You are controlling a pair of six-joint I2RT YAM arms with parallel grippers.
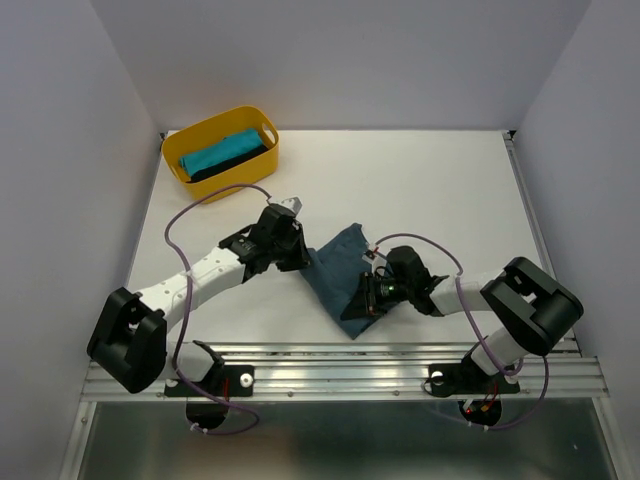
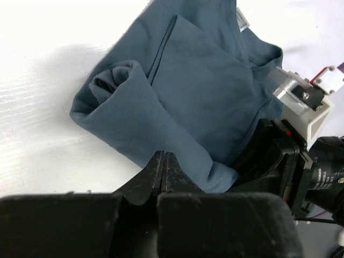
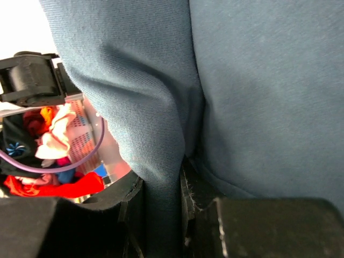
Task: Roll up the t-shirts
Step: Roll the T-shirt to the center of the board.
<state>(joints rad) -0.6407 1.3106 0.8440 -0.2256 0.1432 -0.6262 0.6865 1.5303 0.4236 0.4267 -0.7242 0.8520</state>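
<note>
Pinching a fold of the slate-blue t-shirt, your right end effector has its fingers partly closed with the cloth running down between them. You can see this plainly in the right wrist view. Your left end effector is fully closed, its two fingertips pressed together right at the near edge of the same shirt. You cannot tell from the left wrist view whether any cloth is caught between them.

The slate-blue t-shirt lies bunched on the white surface, near the front edge and between your two arms. The left end effector is at its left side and the right one is at its near right corner. Its left end is turned over into a loose roll. The rest lies flatter, with a crease across it and a white label at the collar.

At the far left corner you have the yellow tub. Inside it, the turquoise t-shirt lies rolled, touching the black t-shirt.
</note>
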